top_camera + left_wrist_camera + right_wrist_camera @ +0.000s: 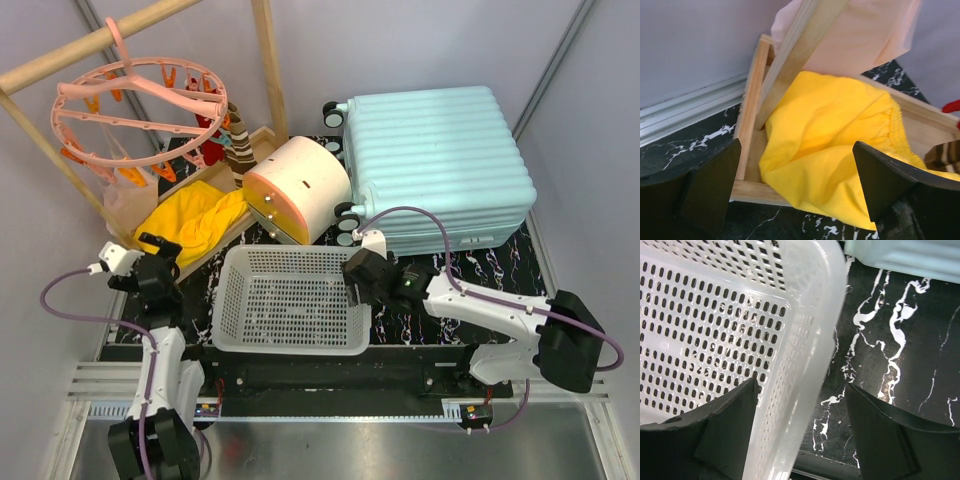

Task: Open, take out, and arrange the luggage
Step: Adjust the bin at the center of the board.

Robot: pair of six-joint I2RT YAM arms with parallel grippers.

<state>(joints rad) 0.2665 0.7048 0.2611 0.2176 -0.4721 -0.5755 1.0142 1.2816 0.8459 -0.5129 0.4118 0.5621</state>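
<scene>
The luggage (440, 160), a pale mint-blue ribbed suitcase, lies flat and closed at the back right of the table, wheels toward the left. A sliver of its edge (905, 255) shows at the top of the right wrist view. My right gripper (358, 280) stands open over the right rim of the white basket (810, 340). One finger is inside the wall and one outside, and neither presses on it (802, 405). My left gripper (150, 258) is open at the left, in front of a yellow cloth (830, 135), with nothing between its fingers (797, 170).
A white perforated basket (235, 330) sits at the front centre. A cream-and-orange drawer box (295, 190) lies against the luggage's wheels. A wooden tray (752, 100) holds the yellow cloth. A pink peg hanger (130, 100) hangs from a wooden rack at the back left.
</scene>
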